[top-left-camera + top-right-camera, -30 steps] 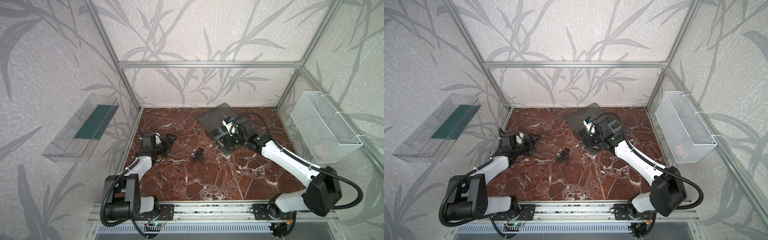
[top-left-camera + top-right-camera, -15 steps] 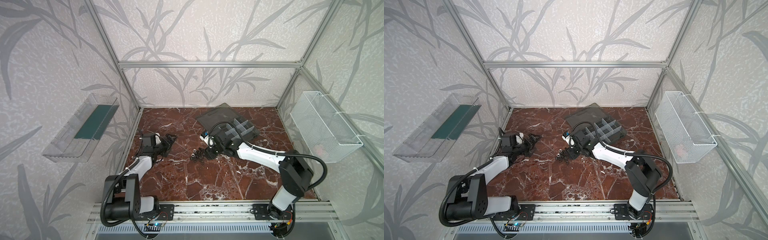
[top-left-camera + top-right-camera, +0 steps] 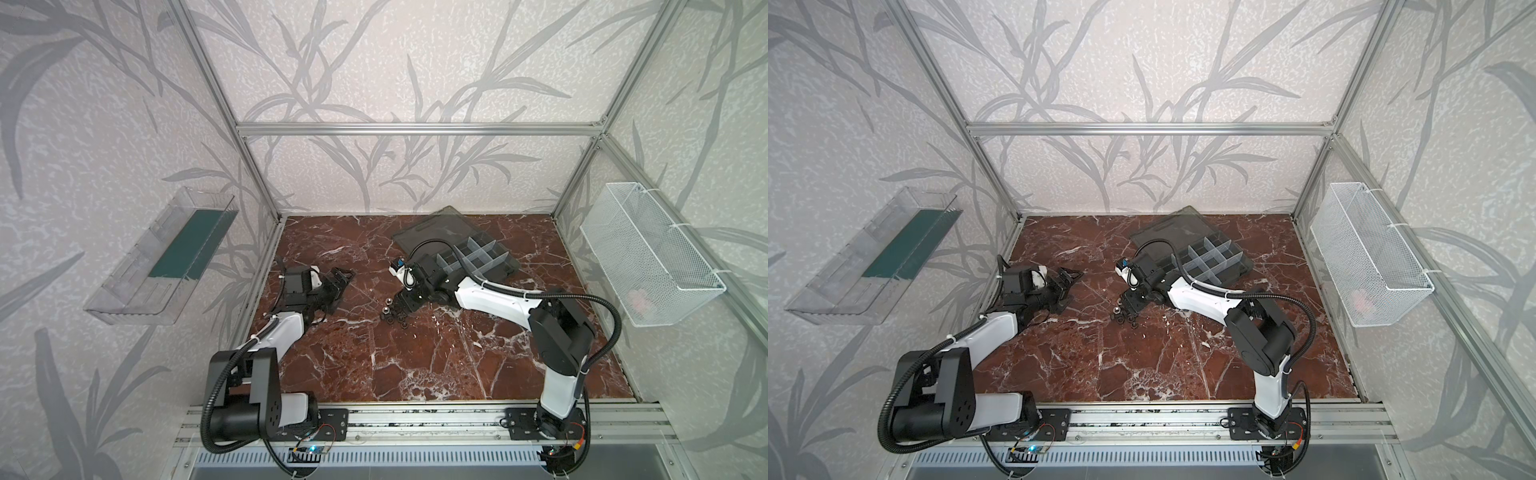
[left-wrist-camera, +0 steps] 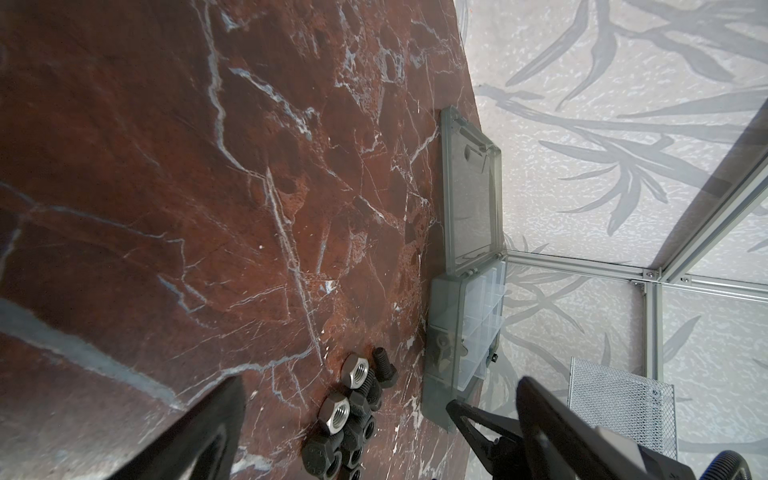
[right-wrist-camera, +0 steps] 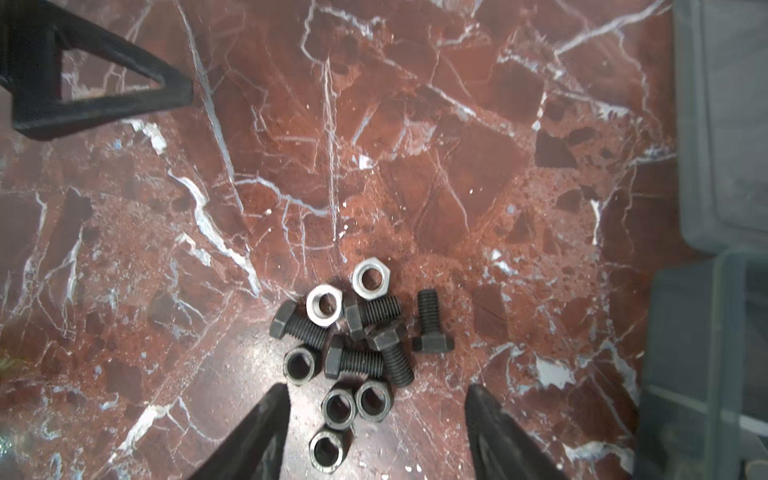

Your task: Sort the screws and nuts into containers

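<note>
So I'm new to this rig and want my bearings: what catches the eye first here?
A small heap of dark screws and nuts, two nuts silver, lies mid-table on the red marble, with the open right gripper poised over it. Behind it to the right sits the grey organiser box, lid laid open.

Five black hex-head screws [image 5: 353, 361] lie on their sides in one tight pile on the counter [image 5: 415, 166]. Two silver nuts [image 5: 324, 305] and four dark nuts [image 5: 374, 401] lie flat among them. Near the pile, the smoky-grey organiser box [image 3: 505, 268] stands open, its lid [image 3: 440, 226] folded back flat.
</note>
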